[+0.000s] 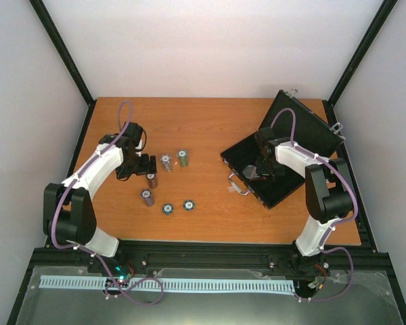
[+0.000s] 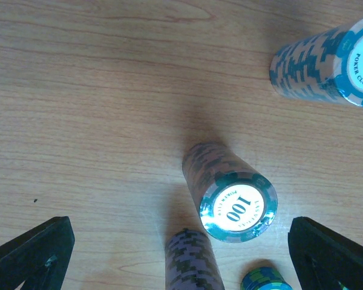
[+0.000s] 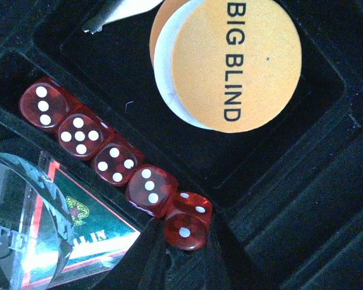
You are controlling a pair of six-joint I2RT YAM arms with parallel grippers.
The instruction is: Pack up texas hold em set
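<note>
The flat black rectangular case with silver corners (image 1: 306,128) lies open at the right of the wooden worktop (image 1: 210,122). The loose chip stacks stand well apart from it, on the left.

The right tool (image 3: 183,257) is inside the case tray. Its jaws appear nearly together, pinching the end die (image 3: 184,222) of a row of translucent red dice (image 3: 97,142) in a narrow slot. The orange round "BIG BLIND" disc (image 3: 236,60) sits in the next recess. The end die looks slightly askew, so it should go down square against its neighbour. The jaws should part only once it sits flat, and the tool should then lift straight up so that the row is not disturbed.

The left tool (image 2: 180,241) hangs over the chips, jaws fully apart and holding nothing. The upright brown-and-teal stack marked 100 (image 2: 236,205) stands nearer one finger (image 2: 327,254). It should be centred first, then gripped low enough to take every chip. A purple stack (image 2: 193,263) just beside it could get knocked over.
</note>
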